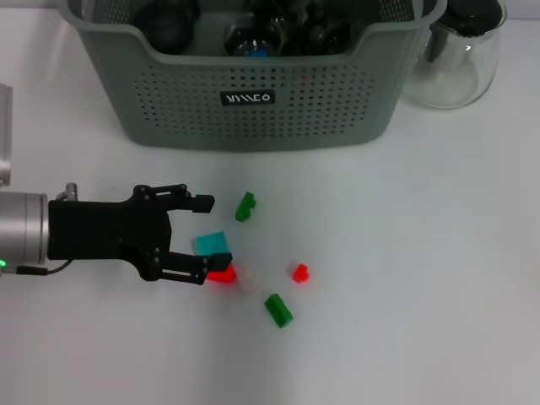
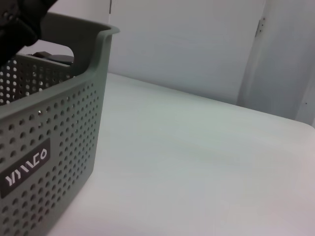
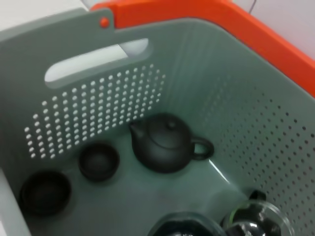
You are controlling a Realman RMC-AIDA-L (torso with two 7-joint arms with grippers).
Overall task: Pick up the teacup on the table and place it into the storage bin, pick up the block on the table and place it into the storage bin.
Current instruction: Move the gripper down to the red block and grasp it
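Left gripper [image 1: 202, 239] spread around the small blocks on the white table [image 1: 422, 295], in front of the storage bin [image 1: 253, 101].

From the left, the left arm reaches in low over the table, its black fingers apart; the cyan block [image 1: 213, 244] lies between them and the red block [image 1: 223, 274] sits at the lower fingertip. Just beyond lie a green block [image 1: 245, 206], another green block [image 1: 278, 310] and a small red block [image 1: 300, 272]. Behind them stands the bin, which holds two dark teacups [image 3: 99, 161], a black teapot [image 3: 165, 143] and glassware. A glass carafe [image 1: 460, 55] stands at the bin's right. The right gripper is out of sight, so its state cannot be told.
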